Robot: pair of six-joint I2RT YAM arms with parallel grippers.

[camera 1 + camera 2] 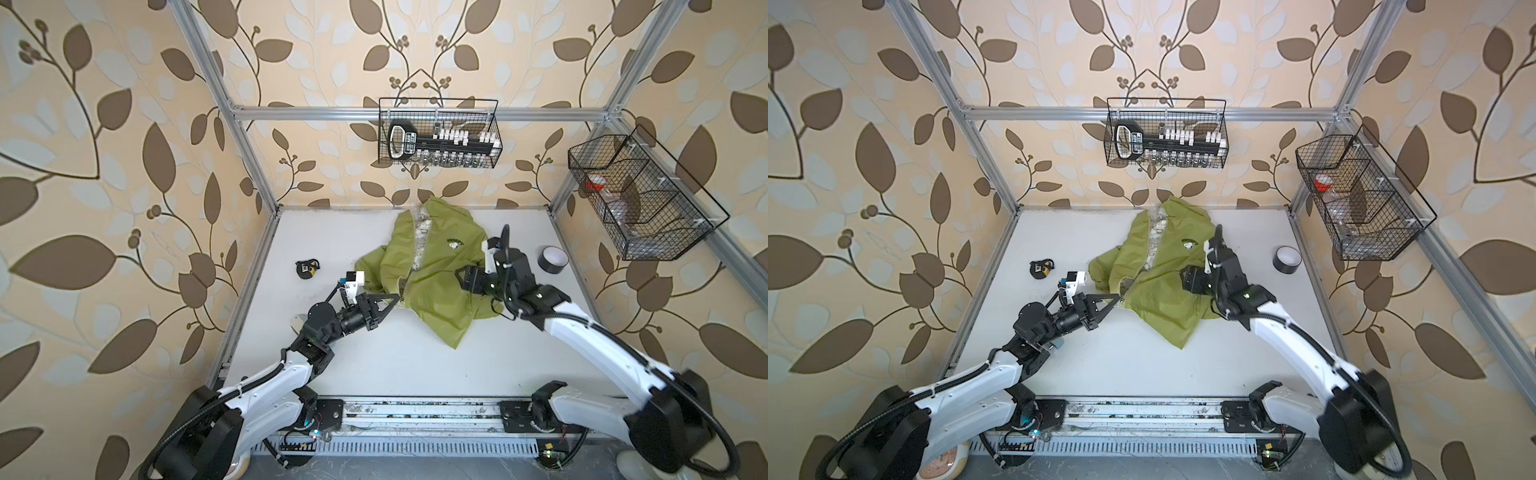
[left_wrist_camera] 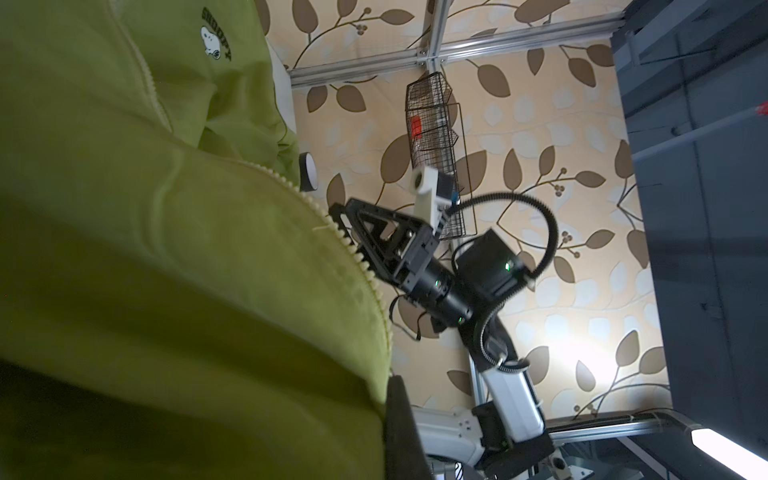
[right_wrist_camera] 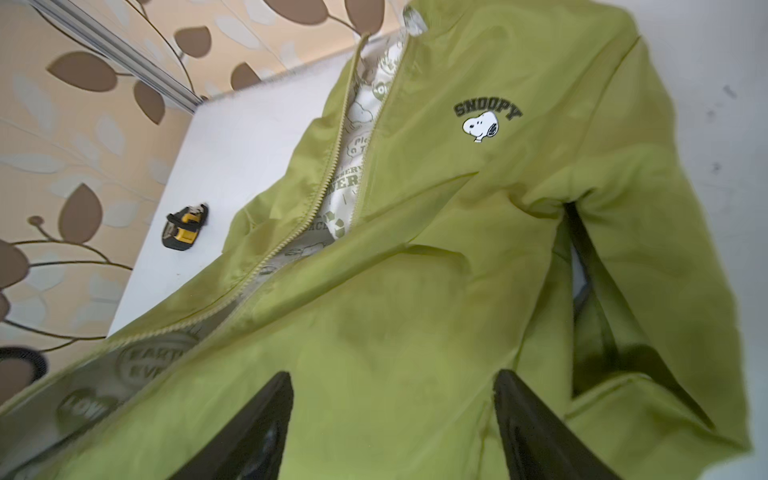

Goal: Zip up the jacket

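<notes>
At jacket (image 1: 432, 266) hem, left end effector (image 1: 397, 297) pinches it; right end effector (image 3: 395, 374) released.

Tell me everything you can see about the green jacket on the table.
The jacket is lime green, of thin, shiny-looking fabric, lying crumpled front-up on the white table, collar toward the back wall. Its zipper is open, showing a pale printed lining; a Snoopy logo marks the chest. The left gripper, shut, pinches its lower edge by the zipper; the right gripper stands open over the front panel.
</notes>
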